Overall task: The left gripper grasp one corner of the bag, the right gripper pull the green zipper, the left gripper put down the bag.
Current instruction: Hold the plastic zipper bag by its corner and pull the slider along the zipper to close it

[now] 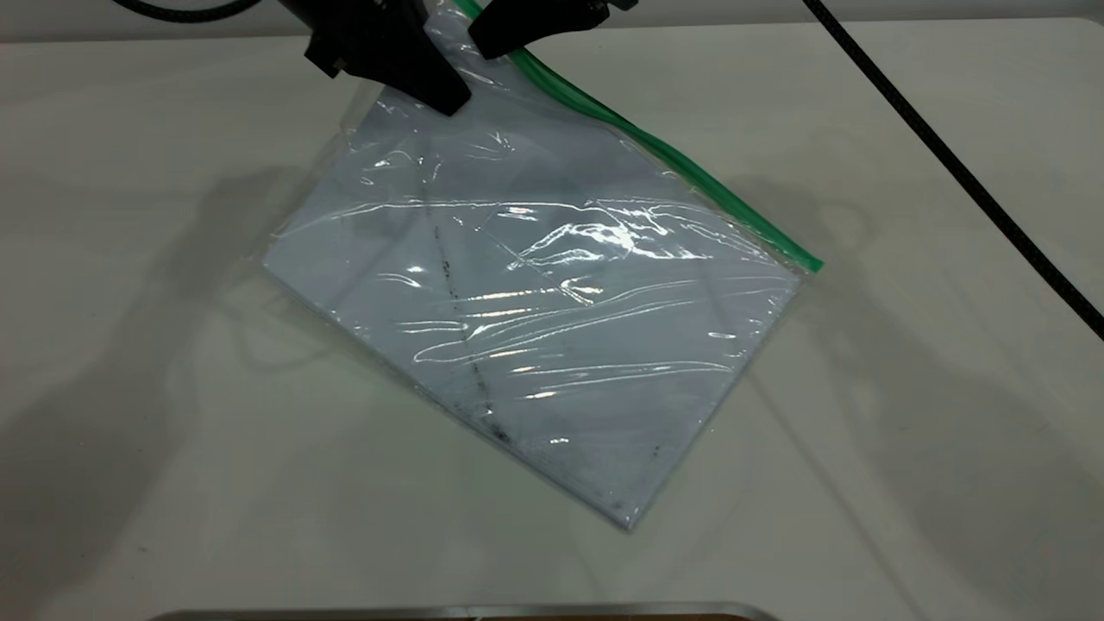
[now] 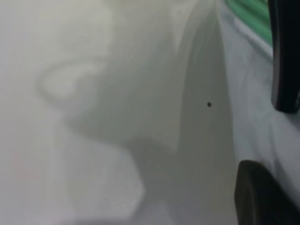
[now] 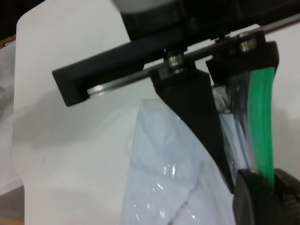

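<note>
Bag hung tilted from my two hands at its top corner.

I saw the flat clear plastic bag (image 1: 552,302) of white sheets lifted at its far corner (image 1: 431,52), its lowest corner resting on the pale surface (image 1: 906,483). My black left hand (image 1: 423,82) was clamped on that crinkled corner beside the bright green zipper strip (image 1: 690,168). My black right hand (image 1: 496,43) reached in at the strip's upper end, pinching the green zipper there. No writing was legible.
</note>
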`<state>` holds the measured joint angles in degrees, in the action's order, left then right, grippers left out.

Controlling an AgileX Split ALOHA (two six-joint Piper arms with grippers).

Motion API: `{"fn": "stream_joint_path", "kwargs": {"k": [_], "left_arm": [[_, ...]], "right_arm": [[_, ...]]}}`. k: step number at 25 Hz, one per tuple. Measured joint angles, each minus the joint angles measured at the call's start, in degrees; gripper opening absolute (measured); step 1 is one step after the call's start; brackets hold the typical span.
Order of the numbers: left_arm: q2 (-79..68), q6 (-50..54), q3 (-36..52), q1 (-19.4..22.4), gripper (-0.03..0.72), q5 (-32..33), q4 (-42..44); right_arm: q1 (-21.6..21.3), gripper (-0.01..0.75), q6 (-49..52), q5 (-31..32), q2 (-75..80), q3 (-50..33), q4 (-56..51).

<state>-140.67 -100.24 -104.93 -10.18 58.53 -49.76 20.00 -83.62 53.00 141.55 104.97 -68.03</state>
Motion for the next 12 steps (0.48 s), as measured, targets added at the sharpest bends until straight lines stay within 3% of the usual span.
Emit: {"fn": "stream_joint_path", "kwargs": {"k": [12], "left_arm": [[-0.5,-5.7,0.1,3.6,0.051,3.5,-10.0]], "right_arm": [[-1.8,0.029,-0.1,1.1,1.1,0.4,-0.9]]}}
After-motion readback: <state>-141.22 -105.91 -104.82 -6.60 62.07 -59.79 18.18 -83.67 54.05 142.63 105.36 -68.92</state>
